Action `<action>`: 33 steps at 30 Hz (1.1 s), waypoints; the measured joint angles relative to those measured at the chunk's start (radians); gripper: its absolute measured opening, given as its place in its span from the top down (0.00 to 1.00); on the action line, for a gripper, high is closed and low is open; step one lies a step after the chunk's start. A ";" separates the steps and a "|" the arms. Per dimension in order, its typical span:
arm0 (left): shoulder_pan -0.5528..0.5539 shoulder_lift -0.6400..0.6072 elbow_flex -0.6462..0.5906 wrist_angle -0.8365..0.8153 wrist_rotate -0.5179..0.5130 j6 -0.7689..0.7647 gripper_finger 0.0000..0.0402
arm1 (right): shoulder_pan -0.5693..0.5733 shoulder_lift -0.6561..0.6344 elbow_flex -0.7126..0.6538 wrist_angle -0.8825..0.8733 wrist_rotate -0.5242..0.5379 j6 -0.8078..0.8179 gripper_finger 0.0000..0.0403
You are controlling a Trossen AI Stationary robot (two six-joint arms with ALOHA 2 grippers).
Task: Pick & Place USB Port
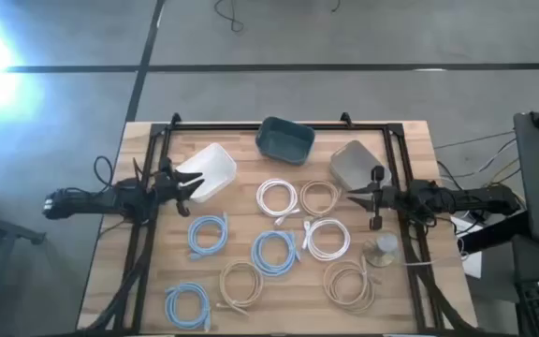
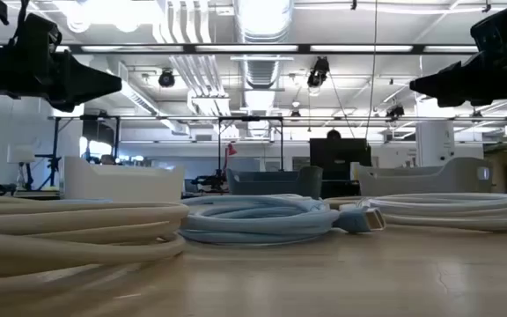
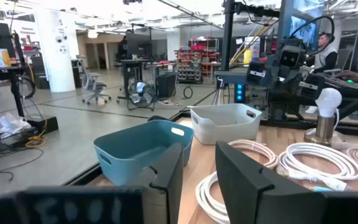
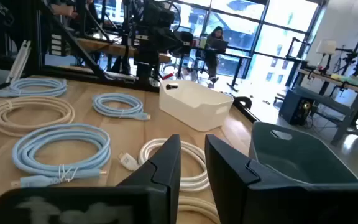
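Several coiled USB cables lie flat on the wooden table: white ones [image 1: 276, 197] [image 1: 326, 238], blue ones [image 1: 208, 233] [image 1: 274, 252] [image 1: 187, 304] and beige ones [image 1: 320, 197] [image 1: 240, 285] [image 1: 349, 285]. Along the far side stand a white bin [image 1: 209, 168], a dark teal bin [image 1: 284, 140] and a grey bin [image 1: 354, 161]. My left gripper [image 1: 195, 184] [image 3: 199, 155] hovers at the table's left beside the white bin, fingers a narrow gap apart and holding nothing. My right gripper [image 1: 349, 195] [image 4: 192, 146] hovers at the right, near the grey bin, likewise narrowly open.
A small metal stand with a white bulb [image 1: 380, 251] [image 3: 325, 115] stands on the table near my right arm. A black frame [image 1: 279, 124] runs around the table's far and side edges. Bare wood shows along the near edge [image 1: 288, 318].
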 joint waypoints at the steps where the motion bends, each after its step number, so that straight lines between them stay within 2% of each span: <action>1: 0.000 0.000 0.000 0.000 0.000 0.000 0.75 | 0.000 0.000 0.000 0.000 0.000 0.000 0.83; 16: 0.000 0.000 0.000 0.000 0.000 0.000 0.75 | 0.000 0.000 0.000 0.000 0.000 0.000 0.79; 33: 0.000 0.000 0.000 0.000 0.000 0.000 0.75 | 0.000 0.000 0.000 0.000 0.000 0.000 0.83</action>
